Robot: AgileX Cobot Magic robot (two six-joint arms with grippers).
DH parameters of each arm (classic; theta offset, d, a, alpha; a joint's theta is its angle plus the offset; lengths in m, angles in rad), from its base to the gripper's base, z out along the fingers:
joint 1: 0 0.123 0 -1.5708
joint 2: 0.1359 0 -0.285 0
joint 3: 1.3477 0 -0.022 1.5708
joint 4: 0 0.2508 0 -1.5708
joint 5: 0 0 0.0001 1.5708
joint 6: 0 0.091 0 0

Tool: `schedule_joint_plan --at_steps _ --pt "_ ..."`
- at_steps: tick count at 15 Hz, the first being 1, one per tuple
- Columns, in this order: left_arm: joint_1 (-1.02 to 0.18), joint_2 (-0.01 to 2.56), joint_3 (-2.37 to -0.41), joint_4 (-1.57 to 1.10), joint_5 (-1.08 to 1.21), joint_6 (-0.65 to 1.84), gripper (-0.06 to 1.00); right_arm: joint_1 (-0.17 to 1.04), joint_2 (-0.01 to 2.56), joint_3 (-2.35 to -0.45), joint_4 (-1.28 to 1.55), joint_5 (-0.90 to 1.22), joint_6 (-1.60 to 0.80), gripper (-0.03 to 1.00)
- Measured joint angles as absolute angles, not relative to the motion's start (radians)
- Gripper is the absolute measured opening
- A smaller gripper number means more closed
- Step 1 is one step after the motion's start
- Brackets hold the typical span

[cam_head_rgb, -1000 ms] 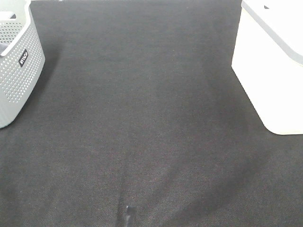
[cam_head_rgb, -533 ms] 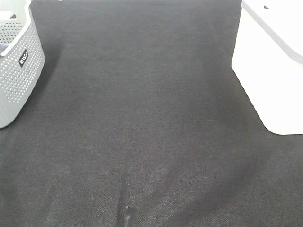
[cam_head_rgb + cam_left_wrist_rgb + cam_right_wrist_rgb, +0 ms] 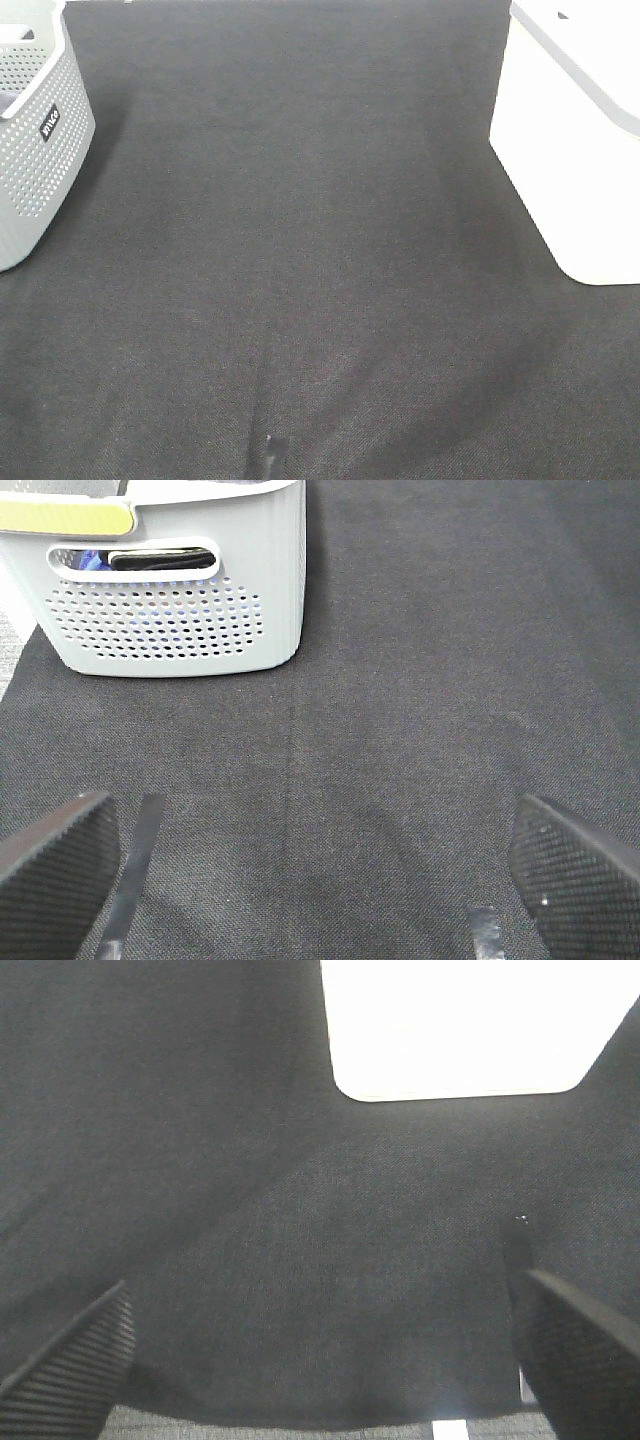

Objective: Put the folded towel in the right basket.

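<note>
No folded towel shows on the black cloth. The white right basket [image 3: 575, 140] stands at the far right of the table, and it also shows in the right wrist view [image 3: 470, 1025]. Its inside is hidden. My left gripper [image 3: 320, 880] is open and empty above the cloth, facing the grey basket. My right gripper [image 3: 320, 1360] is open and empty above the cloth, short of the white basket. Neither gripper shows in the exterior high view.
A grey perforated basket [image 3: 35, 140] stands at the far left; it also shows in the left wrist view [image 3: 170, 590]. Dark and blue fabric [image 3: 150, 558] shows through its handle slot. A black cloth [image 3: 300, 260] covers the table between the baskets.
</note>
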State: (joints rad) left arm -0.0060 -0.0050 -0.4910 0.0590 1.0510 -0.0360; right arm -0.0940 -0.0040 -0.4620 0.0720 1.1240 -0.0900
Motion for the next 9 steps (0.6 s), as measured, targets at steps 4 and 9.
schedule_joint_plan --at_steps 4,9 --pt "-0.006 -0.005 -0.491 0.059 1.051 -0.036 0.99 -0.059 -0.004 -0.461 0.069 1.117 -0.079 0.97" --pt "-0.006 -0.005 -0.491 0.059 1.051 -0.036 0.99 -0.048 -0.004 -0.461 0.068 1.116 -0.079 0.97"
